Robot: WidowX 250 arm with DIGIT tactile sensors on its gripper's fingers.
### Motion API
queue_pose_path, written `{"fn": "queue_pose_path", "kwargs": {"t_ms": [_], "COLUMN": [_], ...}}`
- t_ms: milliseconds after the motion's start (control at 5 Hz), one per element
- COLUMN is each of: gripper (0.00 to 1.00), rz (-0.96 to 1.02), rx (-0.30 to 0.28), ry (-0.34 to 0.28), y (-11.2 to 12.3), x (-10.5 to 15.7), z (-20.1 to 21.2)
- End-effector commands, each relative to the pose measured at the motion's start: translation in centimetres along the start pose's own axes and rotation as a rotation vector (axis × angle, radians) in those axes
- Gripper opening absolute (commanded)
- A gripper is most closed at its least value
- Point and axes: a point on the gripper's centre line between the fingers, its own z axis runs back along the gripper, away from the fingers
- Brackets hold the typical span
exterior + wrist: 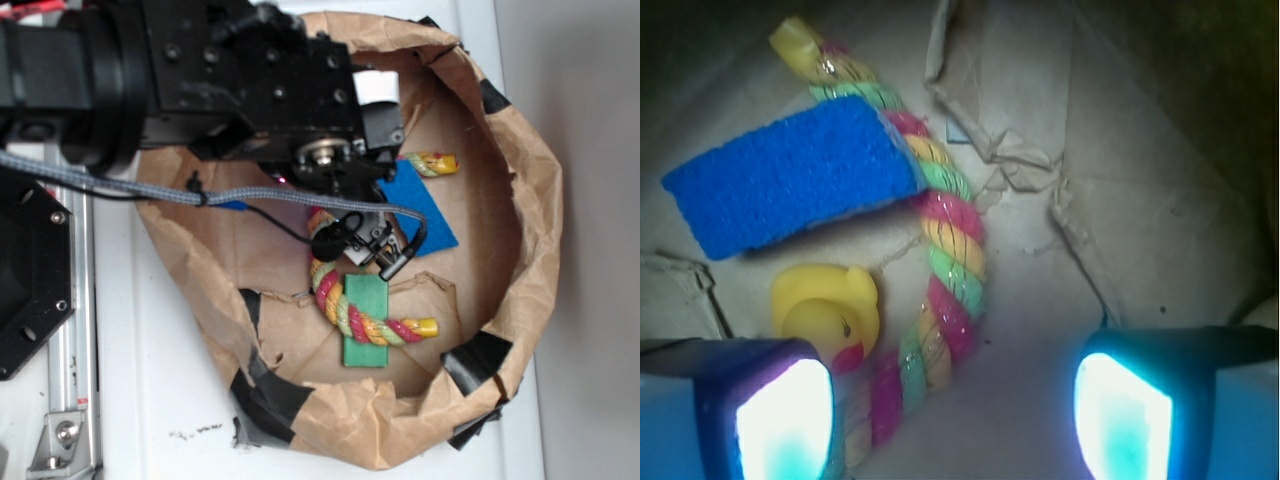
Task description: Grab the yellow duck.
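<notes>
- Gripper [955,420]: jaws spread wide, nothing between them.
- Yellow duck [828,313]: on the cardboard floor, just beside the left pad, touching the twisted rope [950,270].
- Blue sponge [790,175]: beyond the duck.
- Paper-walled bin [535,250]: encloses everything.

A brown paper basin [530,230], its rim patched with black tape [478,355], carries everything on its creased floor. Under the gripper [950,420] lie the yellow duck [830,312] by the left pad, a twisted rope [952,262] beside it, a blue sponge [790,175] beyond, and a green block [365,350].
</notes>
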Motion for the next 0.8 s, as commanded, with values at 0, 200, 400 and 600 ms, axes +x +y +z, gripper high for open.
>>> {"fn": "queue_pose_path", "kwargs": {"t_ms": [0,200,400,600], "gripper": [1.0,1.0,1.0,1.0], "rz": [0.011,-0.009,-0.053,-0.081], "rx": [0.082,0.094,0.113,0.083], "ry": [-0.062,-0.054,-0.04,0.01], "y": [-0.4,-1.0,-2.5,-3.5], "x": [0.5,0.4,0.2,0.0], "z": [-1.1,-1.8,-2.6,-3.0]}}
